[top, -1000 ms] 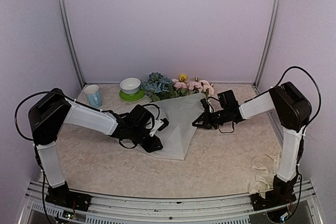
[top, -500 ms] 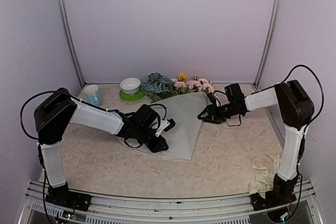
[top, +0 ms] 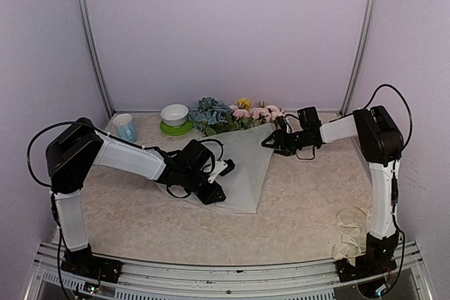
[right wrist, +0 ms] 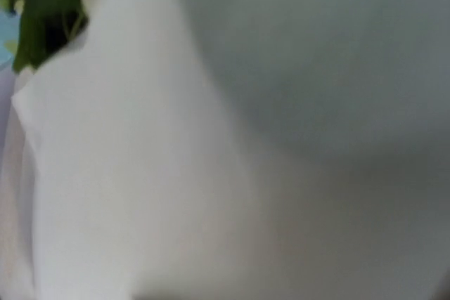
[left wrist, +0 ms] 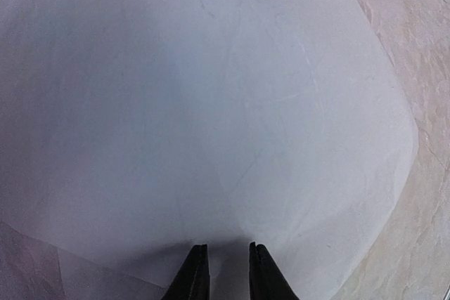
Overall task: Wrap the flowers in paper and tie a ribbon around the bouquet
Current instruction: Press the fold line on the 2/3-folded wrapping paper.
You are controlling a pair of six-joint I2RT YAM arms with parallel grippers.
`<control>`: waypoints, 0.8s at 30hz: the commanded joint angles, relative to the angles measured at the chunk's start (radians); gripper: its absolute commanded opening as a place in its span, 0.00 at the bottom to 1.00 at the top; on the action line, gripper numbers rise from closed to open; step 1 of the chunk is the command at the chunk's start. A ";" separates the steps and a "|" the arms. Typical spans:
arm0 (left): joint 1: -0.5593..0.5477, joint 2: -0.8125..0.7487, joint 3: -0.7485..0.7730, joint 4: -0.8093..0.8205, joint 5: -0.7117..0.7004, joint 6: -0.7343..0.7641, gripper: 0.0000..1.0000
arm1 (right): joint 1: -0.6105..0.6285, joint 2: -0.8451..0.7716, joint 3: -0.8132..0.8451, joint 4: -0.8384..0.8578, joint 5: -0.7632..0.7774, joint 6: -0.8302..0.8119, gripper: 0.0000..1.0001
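The paper point(top: 246, 163) is a wide white sheet on the table, and it fills the left wrist view point(left wrist: 211, 103). My left gripper point(top: 216, 192) is at its near left edge, its jaws point(left wrist: 228, 265) slightly open on the sheet. The flowers point(top: 232, 115), blue, pink and yellow, lie behind the sheet by the back wall. My right gripper point(top: 270, 142) is low at the sheet's far right corner. Its wrist view is a blur of paper point(right wrist: 211, 159) with a green leaf point(right wrist: 46, 22) at top left. Nothing is between its spread jaws. The ribbon point(top: 351, 233) lies crumpled at the near right.
A blue cup point(top: 125, 128) and a white bowl on a green saucer point(top: 175, 119) stand at the back left. Metal frame posts rise at both back corners. A rail runs along the near table edge.
My right gripper opened and moved away from me along the paper's right edge to its far corner. The left gripper shifted right with the paper, then held still.
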 commanded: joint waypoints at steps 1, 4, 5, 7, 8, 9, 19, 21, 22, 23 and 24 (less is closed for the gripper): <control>-0.011 0.064 -0.032 -0.126 0.008 0.008 0.21 | -0.035 0.039 0.058 0.038 0.067 0.067 0.45; -0.011 0.067 -0.037 -0.124 0.013 0.008 0.21 | -0.057 0.049 0.071 0.047 0.085 0.075 0.29; -0.011 0.068 -0.035 -0.124 0.013 0.007 0.21 | -0.060 0.053 0.080 0.041 0.084 0.065 0.21; -0.011 0.070 -0.036 -0.123 0.016 0.010 0.21 | -0.062 0.057 0.100 0.022 0.079 0.041 0.07; -0.011 0.070 -0.035 -0.124 0.016 0.010 0.21 | -0.063 0.057 0.105 0.012 0.076 0.032 0.04; -0.011 0.070 -0.035 -0.124 0.018 0.011 0.21 | -0.062 0.054 0.108 0.006 0.077 0.022 0.02; -0.006 0.064 -0.031 -0.123 0.009 0.005 0.21 | -0.076 -0.060 0.108 -0.172 0.236 -0.089 0.38; -0.004 0.054 -0.038 -0.111 0.001 -0.001 0.22 | -0.063 -0.139 0.069 -0.218 0.317 -0.153 0.40; -0.002 0.048 -0.040 -0.103 -0.002 -0.004 0.22 | -0.045 -0.181 0.043 -0.240 0.362 -0.177 0.40; -0.001 0.042 -0.042 -0.091 -0.004 -0.009 0.23 | -0.022 -0.223 0.021 -0.265 0.411 -0.202 0.40; 0.000 0.035 -0.045 -0.078 -0.008 -0.014 0.24 | 0.013 -0.260 0.001 -0.295 0.479 -0.232 0.40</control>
